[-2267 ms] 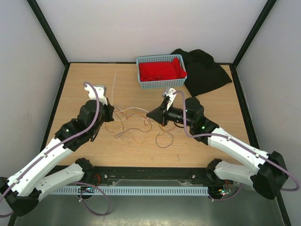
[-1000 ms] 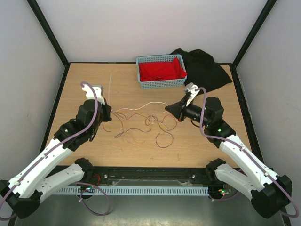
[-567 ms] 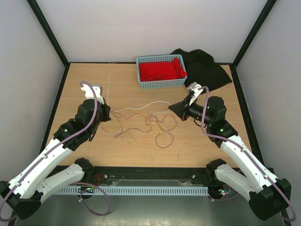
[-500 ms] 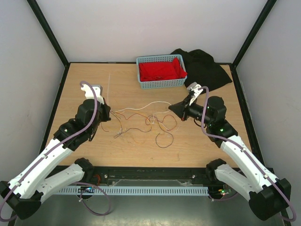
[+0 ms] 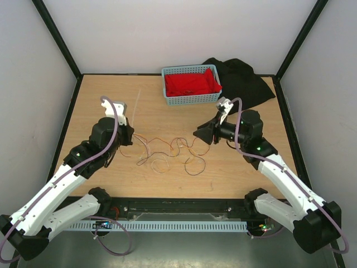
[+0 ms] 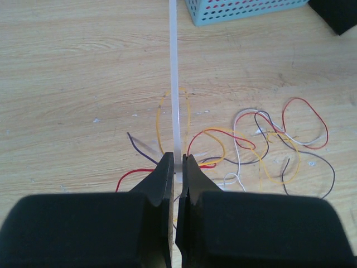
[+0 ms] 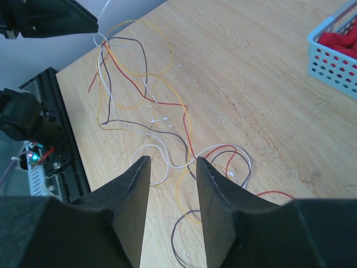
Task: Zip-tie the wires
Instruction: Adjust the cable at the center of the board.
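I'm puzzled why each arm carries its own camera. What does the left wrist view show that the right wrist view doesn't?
Only the left wrist view: the left tool pinching the zip tie, plus a black cloth corner. Only the right wrist view: the right tool open, holding nothing, and a black rail along the table's edge. Both: the wires, the blue basket, the wooden tabletop.

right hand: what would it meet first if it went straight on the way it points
Most likely the wires, which lie on the table just ahead of the open right hand. Depth is unclear, so it might reach the table itself beside them.
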